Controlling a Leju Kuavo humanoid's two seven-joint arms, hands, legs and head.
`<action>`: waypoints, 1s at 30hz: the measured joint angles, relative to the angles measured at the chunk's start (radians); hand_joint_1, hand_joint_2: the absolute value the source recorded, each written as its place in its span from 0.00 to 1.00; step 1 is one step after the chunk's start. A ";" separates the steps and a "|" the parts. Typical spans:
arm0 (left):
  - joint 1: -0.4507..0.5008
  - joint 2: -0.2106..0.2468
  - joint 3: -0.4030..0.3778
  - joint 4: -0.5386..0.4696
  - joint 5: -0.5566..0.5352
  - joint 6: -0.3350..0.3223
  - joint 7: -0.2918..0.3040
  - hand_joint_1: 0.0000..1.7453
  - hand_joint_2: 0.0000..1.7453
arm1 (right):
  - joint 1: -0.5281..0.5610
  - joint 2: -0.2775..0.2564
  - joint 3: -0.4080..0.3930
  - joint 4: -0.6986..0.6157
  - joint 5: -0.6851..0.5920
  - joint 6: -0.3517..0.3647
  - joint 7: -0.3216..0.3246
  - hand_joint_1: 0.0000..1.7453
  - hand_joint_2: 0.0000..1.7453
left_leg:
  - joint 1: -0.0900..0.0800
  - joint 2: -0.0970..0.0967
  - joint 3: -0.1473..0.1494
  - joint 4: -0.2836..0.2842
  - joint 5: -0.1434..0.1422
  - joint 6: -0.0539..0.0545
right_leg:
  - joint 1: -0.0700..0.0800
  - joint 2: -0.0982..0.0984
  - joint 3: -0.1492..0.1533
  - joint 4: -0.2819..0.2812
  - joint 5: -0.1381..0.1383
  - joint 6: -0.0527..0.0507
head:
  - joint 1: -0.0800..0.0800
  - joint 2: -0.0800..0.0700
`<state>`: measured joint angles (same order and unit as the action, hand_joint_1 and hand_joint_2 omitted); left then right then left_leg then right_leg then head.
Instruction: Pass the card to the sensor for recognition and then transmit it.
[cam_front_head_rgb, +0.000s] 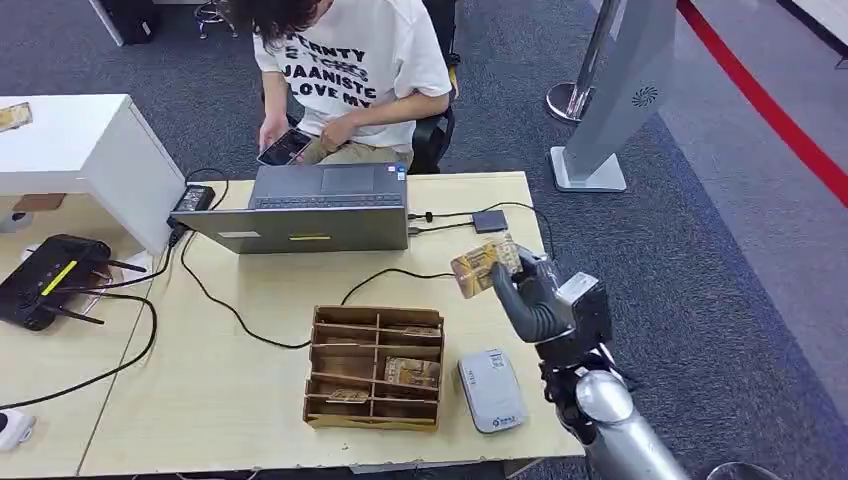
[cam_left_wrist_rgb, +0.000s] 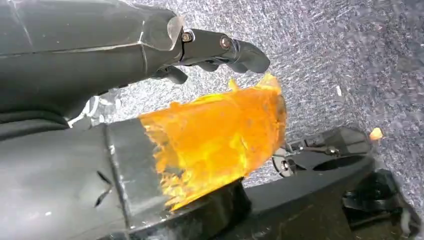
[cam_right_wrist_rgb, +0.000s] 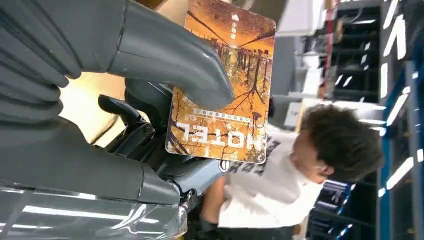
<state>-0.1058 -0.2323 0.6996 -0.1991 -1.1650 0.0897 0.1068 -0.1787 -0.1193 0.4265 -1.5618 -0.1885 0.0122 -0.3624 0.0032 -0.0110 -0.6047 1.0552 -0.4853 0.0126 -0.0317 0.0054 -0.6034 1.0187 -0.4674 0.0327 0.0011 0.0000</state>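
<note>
The right hand (cam_front_head_rgb: 525, 290) is raised above the right end of the surface (cam_front_head_rgb: 250, 400), and its fingers (cam_right_wrist_rgb: 170, 60) are closed on the card (cam_front_head_rgb: 485, 265). In the right wrist view the thick thumb presses across the printed face of the card (cam_right_wrist_rgb: 222, 82) while darker fingers back it from behind, so the card is pinched between them with most of its face free. It is an orange-brown hotel card with a picture of autumn trees. Seen from the head view, it stands on edge in the air, tilted, its long axis running roughly across the surface and its free end pointing toward the laptop (cam_front_head_rgb: 320, 205) side. It hangs over the far right part of the surface, near the small dark box (cam_front_head_rgb: 489, 221) on the cable, and well apart from the grey sensor (cam_front_head_rgb: 492, 390), which lies flat just beside the wooden divided box (cam_front_head_rgb: 375, 368).

The left hand (cam_left_wrist_rgb: 215, 50) hangs over grey carpet (cam_left_wrist_rgb: 350, 60); its dark fingers are open with nothing between them.

A person in a white printed shirt (cam_front_head_rgb: 355, 60) sits behind the laptop.
</note>
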 joint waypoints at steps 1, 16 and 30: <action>0.003 0.000 0.000 0.000 0.002 0.003 -0.001 0.00 0.00 | 0.013 -0.009 -0.010 0.000 0.015 -0.003 -0.001 1.00 1.00 | 0.000 0.000 0.000 0.000 0.000 0.000 | 0.000 0.000 0.000 0.000 0.000 0.000 | 0.000 0.000; 0.016 0.003 0.019 0.000 0.019 0.015 -0.003 0.00 0.00 | 0.194 -0.075 -0.135 -0.002 0.258 -0.072 0.003 1.00 1.00 | 0.000 0.000 0.000 0.000 -0.001 0.000 | 0.000 0.000 0.000 -0.001 -0.001 0.001 | 0.000 0.000; 0.015 0.003 0.025 0.000 0.026 0.016 -0.003 0.00 0.00 | 0.238 -0.087 -0.131 0.032 0.450 -0.146 0.064 1.00 1.00 | 0.000 0.000 0.000 0.000 -0.001 0.000 | 0.000 0.000 0.000 -0.001 -0.001 0.001 | 0.000 0.000</action>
<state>-0.0904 -0.2289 0.7244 -0.1991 -1.1391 0.1053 0.1041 0.0590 -0.2064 0.2957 -1.5297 0.2612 -0.1339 -0.2983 0.0029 -0.0110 -0.6047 1.0552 -0.4863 0.0129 -0.0317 0.0053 -0.6031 1.0182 -0.4681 0.0336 0.0011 0.0000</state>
